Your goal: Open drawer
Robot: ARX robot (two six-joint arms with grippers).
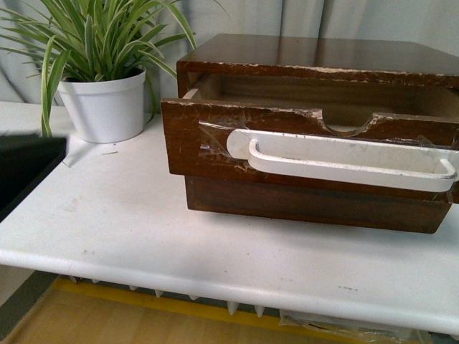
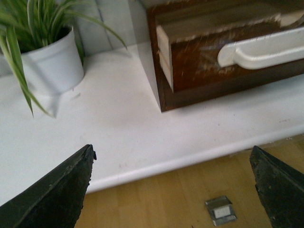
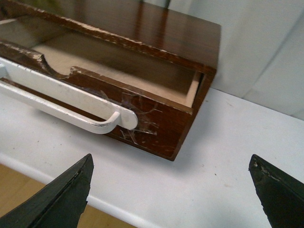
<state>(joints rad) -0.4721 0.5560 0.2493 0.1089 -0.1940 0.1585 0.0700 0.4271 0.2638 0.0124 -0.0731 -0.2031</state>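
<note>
The dark brown drawer point(image 1: 208, 147) with chipped edges, a half-round notch and a taped white handle point(image 1: 344, 161) stands pulled partly out of its wooden cabinet point(image 1: 315, 54) on the white table point(image 1: 143, 236). Its inside looks empty. The drawer shows in the left wrist view point(image 2: 199, 59) and the right wrist view point(image 3: 156, 118). My left gripper point(image 2: 173, 159) is open and empty, back over the table's front edge, apart from the drawer. My right gripper point(image 3: 171, 164) is open and empty, above the table just in front of the drawer's right corner. Only part of my left arm shows in the front view.
A plain lower drawer front point(image 1: 315, 204) without a handle sits under the open drawer. A spider plant in a white pot point(image 1: 104, 107) stands at the back left. Part of my black left arm shows at the left edge. A small metal piece point(image 2: 221, 210) lies on the wooden floor.
</note>
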